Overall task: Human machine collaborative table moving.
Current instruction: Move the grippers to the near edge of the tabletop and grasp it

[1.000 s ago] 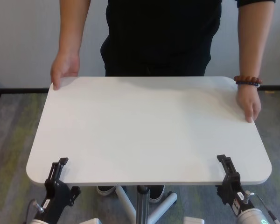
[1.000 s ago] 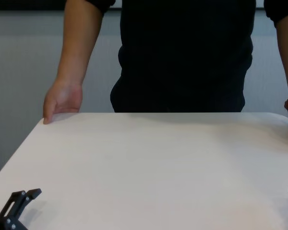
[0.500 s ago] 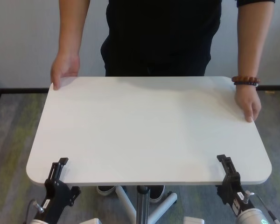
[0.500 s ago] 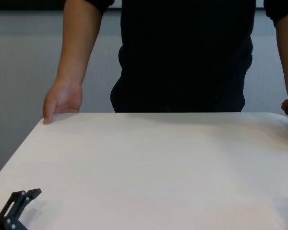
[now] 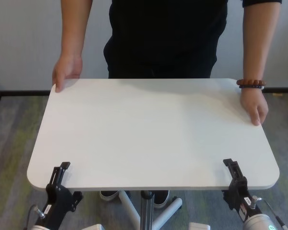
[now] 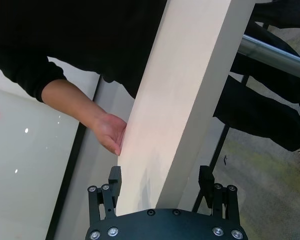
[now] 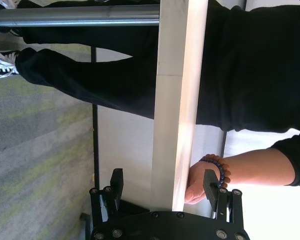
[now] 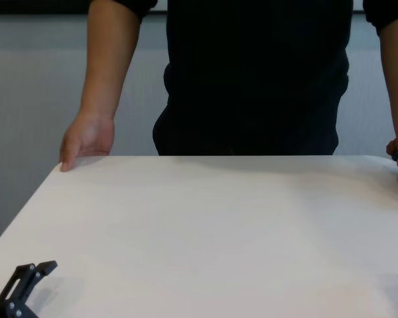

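**Pincers straddling the table edge, not yet clamped**

Both pincers are sitting at the near edge of the table [image 5: 153, 129], one by each near corner. The left gripper [image 6: 162, 182] is standing wide open with the slab's edge running between its fingers, and the wrist view shows gaps on both sides, so it is gripping nothing. The right gripper [image 7: 165, 186] is doing the same: spread wide, the board between its fingers, nothing clamped.

Across the table, the human [image 5: 165, 38] is resting a hand on each far corner, one [image 5: 66, 72] on the robot's left, the other [image 5: 253, 106], with a bracelet [image 5: 251, 84], on the right.

Risk, as I judge it: the person is already holding, while the machine is only bracketing the edge. If the person starts pushing or pulling now, the board is likely sliding through the open fingers or knocking one fingertip. Uneven closing is another hazard, since one side biting first could be twisting the top on its single post [image 5: 145, 211].
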